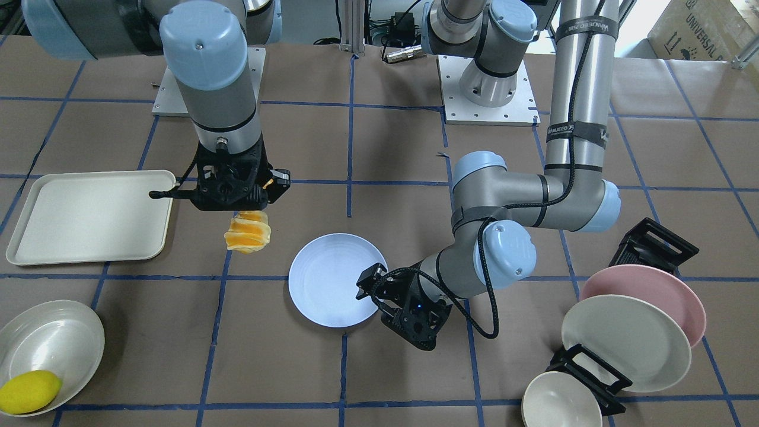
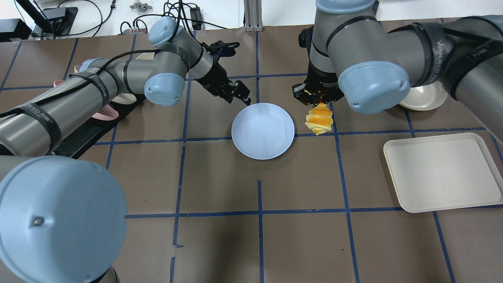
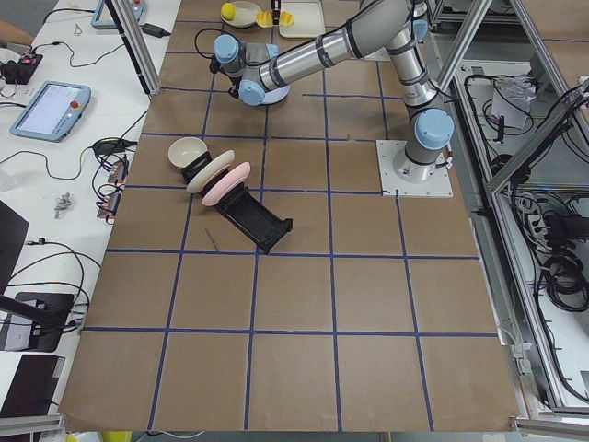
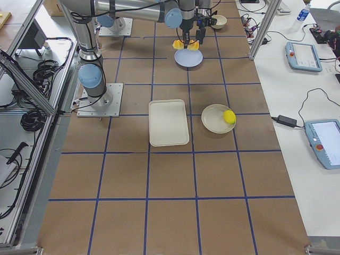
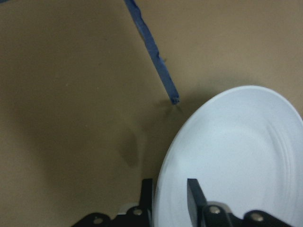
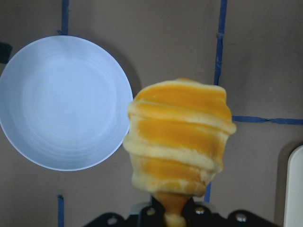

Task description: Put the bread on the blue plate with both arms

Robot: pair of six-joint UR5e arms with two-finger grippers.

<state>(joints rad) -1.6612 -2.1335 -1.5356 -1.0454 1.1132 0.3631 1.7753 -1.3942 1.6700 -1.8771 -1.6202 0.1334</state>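
The bread (image 1: 248, 232), striped orange and cream, hangs end-down from my right gripper (image 1: 252, 204), which is shut on its top end. It hangs above the table beside the blue plate (image 1: 332, 279), clear of the rim. The right wrist view shows the bread (image 6: 177, 137) to the right of the plate (image 6: 61, 101). The plate lies flat and empty at the table's middle (image 2: 262, 129). My left gripper (image 2: 241, 96) is low at the plate's edge. In the left wrist view it (image 5: 169, 182) is open, with the plate's rim (image 5: 163, 156) between the fingers.
A cream tray (image 1: 89, 216) lies beyond the bread on the right arm's side. A bowl (image 1: 50, 338) holds a yellow lemon (image 1: 29, 391). A black rack (image 1: 652, 243) with a pink plate (image 1: 664, 290), a cream plate (image 1: 625, 344) and a small bowl (image 1: 560, 403) stands by the left arm.
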